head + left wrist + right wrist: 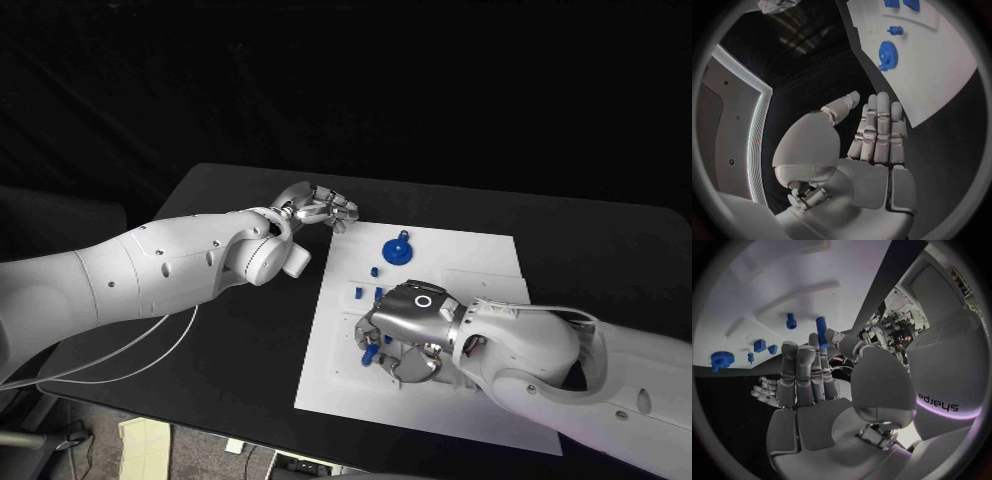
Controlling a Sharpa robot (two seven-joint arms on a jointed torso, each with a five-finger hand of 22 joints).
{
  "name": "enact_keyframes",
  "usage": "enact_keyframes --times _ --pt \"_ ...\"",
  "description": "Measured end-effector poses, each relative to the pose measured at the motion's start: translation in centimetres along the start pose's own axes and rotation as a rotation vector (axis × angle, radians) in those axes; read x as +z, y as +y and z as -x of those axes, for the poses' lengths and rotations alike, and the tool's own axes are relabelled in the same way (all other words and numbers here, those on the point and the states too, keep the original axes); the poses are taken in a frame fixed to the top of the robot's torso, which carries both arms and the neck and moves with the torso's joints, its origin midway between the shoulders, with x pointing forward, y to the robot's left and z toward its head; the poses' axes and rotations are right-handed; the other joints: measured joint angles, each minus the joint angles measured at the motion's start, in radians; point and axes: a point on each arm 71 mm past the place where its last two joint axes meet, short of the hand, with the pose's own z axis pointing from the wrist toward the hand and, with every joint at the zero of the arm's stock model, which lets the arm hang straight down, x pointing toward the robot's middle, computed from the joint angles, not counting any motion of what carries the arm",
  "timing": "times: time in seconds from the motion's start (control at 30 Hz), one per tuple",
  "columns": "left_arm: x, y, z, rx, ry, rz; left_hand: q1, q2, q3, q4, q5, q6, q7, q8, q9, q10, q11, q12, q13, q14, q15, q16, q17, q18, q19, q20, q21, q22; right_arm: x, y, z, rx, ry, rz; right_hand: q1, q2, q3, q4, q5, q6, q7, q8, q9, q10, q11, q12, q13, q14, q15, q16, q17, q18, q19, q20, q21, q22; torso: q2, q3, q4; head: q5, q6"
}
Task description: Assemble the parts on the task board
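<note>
right hand (404, 335) pinching a blue peg (821, 331) over task board (462, 400) | left hand (317, 208) hovering open, holding nothing, beside board's far-left corner | blue gear (398, 247) lying on board

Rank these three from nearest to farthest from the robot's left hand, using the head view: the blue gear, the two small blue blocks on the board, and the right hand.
1. Blue gear: on the task board's far part, just beside the left hand.
2. Small blue blocks: on the board's left part, nearer the robot.
3. Right hand: over the board's near part, farthest away.
</note>
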Motion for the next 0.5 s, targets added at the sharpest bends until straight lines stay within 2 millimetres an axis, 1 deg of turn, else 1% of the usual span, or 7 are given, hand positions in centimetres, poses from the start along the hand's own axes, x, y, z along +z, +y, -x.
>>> enact_keyframes --times 0.13,0.5 --pt "0.0 0.0 0.0 0.0 0.0 0.0 0.0 0.0 0.0 0.0 0.0 0.0 0.0 0.0 0.0 0.0 0.0 0.0 0.0 0.0 0.0 0.0 0.001 0.0 0.0 0.0 0.0 0.0 0.05 -0.07 -0.04 0.0 0.002 -0.002 0.0 0.0 0.0 0.0 0.0 0.003 -0.003 0.0 0.0 0.0 0.0 0.0 0.0 0.0 0.0 0.0 0.0 0.0 0.0 0.0 0.0 0.0 0.0 0.0003 0.0001 0.0 0.0" --pt "-0.01 0.0 -0.01 0.0 0.0 0.0 0.0 0.0 0.0 0.0 0.0 0.0 0.0 0.0 -0.001 0.0 0.0 0.0 0.0 0.0 0.0 0.0 0.002 0.0 0.0 0.0 0.0 0.001 0.23 -0.06 -0.04 -0.003 0.01 -0.001 0.0 0.0 0.0 0.0 -0.003 0.003 -0.003 -0.002 0.001 0.0 0.0 0.0 0.001 0.0 0.001 0.004 0.001 0.0 0.0 0.0 0.004 0.0 0.0 0.0 0.0001 0.0 -0.002"
